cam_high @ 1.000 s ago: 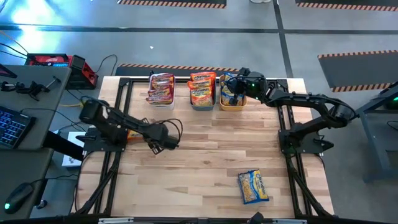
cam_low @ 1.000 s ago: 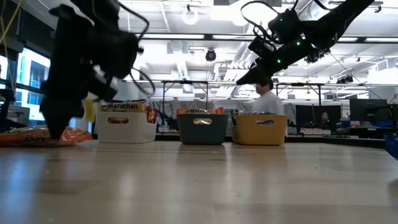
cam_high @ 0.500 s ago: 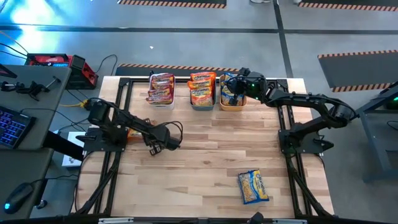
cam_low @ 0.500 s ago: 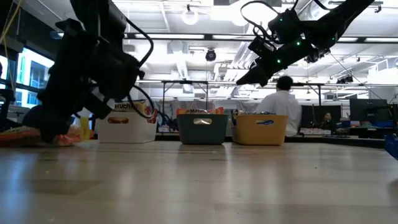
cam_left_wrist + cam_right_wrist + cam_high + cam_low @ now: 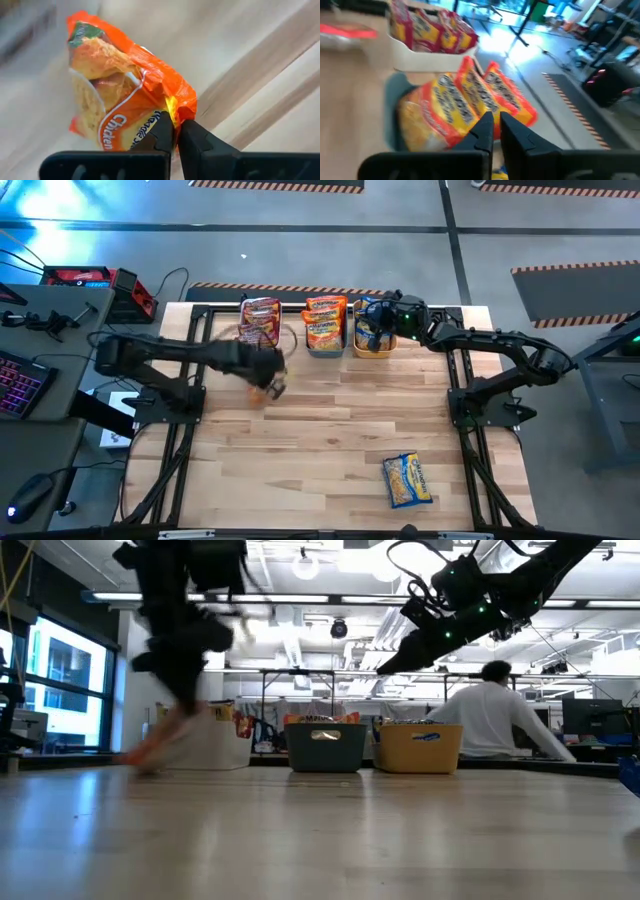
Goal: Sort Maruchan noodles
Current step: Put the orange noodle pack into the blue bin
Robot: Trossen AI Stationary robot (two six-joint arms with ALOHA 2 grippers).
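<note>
My left gripper (image 5: 270, 382) is shut on an orange Maruchan noodle packet (image 5: 120, 100), left of the table's middle and in front of the white bin (image 5: 258, 338). The low view shows the packet (image 5: 150, 745) blurred below that arm. My right gripper (image 5: 384, 316) hovers shut and empty above the yellow bin (image 5: 372, 345); in its wrist view (image 5: 493, 129) it looks onto the teal bin. Pink-red packets (image 5: 260, 318) stand in the white bin, orange ones (image 5: 325, 320) in the teal bin (image 5: 325, 745). A blue-and-yellow packet (image 5: 407, 480) lies flat at the near right. My left gripper pinches the orange packet's crimped edge at one corner (image 5: 176, 111) between its two fingertips (image 5: 162, 131). The fingers come steeply from above. The packet hangs below them, tilted; whether its lower end (image 5: 140, 762) is clear of the table cannot be told through the blur.
Three bins stand in a row along the far edge. Black frame rails (image 5: 190, 410) run along both table sides. Bare wood lies across the middle and near left. A person (image 5: 495, 720) sits beyond the table's far edge.
My left gripper has shut on the orange packet near the table's left side, then risen and swung toward the far edge and the white bin, tipping steeper. The packet has come up off the table with it.
</note>
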